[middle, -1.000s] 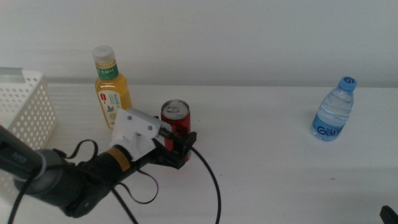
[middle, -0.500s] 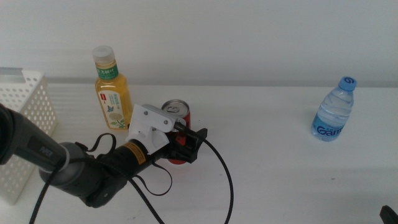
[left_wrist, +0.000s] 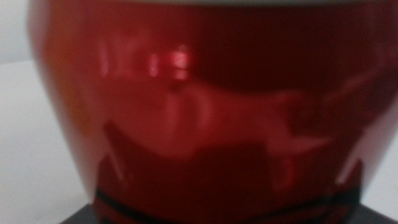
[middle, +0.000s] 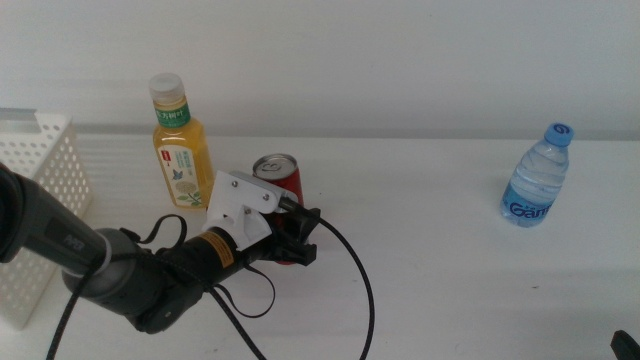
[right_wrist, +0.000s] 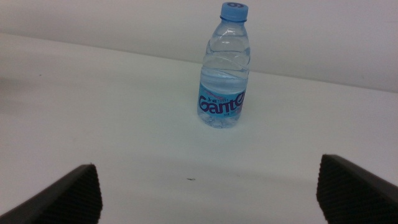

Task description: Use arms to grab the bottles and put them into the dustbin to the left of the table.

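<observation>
— Anything in the white perforated plastic dustbin point(middle: 40, 190) yet?
— Nothing visible inside, though only one corner shows at the left edge of the middle view. All three containers outside it, so no drop done, as far as can be seen.
— Closest to going in?
— The red metal soda can point(middle: 279, 178), near the middle of the plain white table point(middle: 440, 260). Upright or nearly so, with the left gripper point(middle: 297, 237) wrapped round its lower half. Dark fingers clamped on the can; filling the whole left wrist view point(left_wrist: 199, 112) with blurred red. Lifted clear of the table or still standing on it? Cannot tell.
— And the other two?
— Untouched. The yellow juice bottle with white cap and green label point(middle: 179, 145) upright just beside the can, between it and the dustbin. The clear water bottle with blue cap point(middle: 536, 178) upright far off on the right side, well apart from everything else.
— Right arm?
— Waiting. Right gripper point(right_wrist: 205, 193) spread wide, dark fingers far apart at the edges of its own view, holding nothing, facing the water bottle point(right_wrist: 224, 74) from a distance.
— Verdict?
— Early going, probably: first grasp made, carry and release of the can to come, then the same for both bottles.
</observation>
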